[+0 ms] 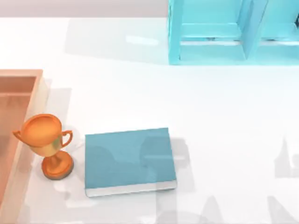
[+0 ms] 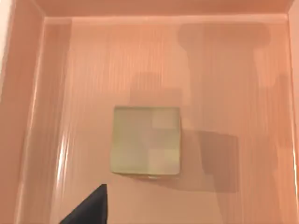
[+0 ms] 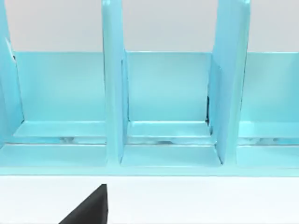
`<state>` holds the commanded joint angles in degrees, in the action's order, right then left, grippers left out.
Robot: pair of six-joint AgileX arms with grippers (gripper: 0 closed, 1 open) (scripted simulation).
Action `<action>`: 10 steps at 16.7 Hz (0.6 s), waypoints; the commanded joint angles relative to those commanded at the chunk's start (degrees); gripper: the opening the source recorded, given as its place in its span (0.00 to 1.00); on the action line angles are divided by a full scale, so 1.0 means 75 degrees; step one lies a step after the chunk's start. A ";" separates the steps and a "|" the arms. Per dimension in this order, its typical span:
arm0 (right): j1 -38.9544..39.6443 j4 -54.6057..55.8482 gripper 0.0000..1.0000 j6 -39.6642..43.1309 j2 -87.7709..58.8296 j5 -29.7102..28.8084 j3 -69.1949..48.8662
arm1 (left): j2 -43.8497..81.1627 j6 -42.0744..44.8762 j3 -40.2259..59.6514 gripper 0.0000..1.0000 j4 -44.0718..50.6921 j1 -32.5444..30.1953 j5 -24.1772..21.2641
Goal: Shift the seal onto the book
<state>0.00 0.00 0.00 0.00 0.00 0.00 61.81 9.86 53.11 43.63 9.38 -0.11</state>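
Looking down with our left claw (image 2: 88, 207) at seal (image 2: 146, 141) inside orange tray (image 2: 32, 116); cannot tell if claw open. Book (image 1: 128, 158) flat on bench (image 1: 224, 135) beside trophy (image 1: 46, 144).

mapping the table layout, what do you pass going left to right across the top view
Wooden tray → trophy → book → cyan shelf unit.
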 joint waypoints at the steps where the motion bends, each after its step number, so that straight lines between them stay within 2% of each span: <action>1: 0.0000 0.0000 1.00 0.0000 0.0000 0.0000 0.0000 | 0.0776 0.0116 0.0632 1.00 0.0502 0.0105 -0.0002; 6: 0.0000 0.0000 1.00 0.0000 0.0000 0.0000 0.0000 | 0.4107 0.0617 0.3380 1.00 0.2655 0.0554 -0.0011; 10: 0.0000 0.0000 1.00 0.0000 0.0000 0.0000 0.0000 | 0.5640 0.0863 0.4635 1.00 0.3689 0.0758 -0.0026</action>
<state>0.00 0.00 0.00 0.00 0.00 0.00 104.11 16.33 87.87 71.29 15.06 -0.30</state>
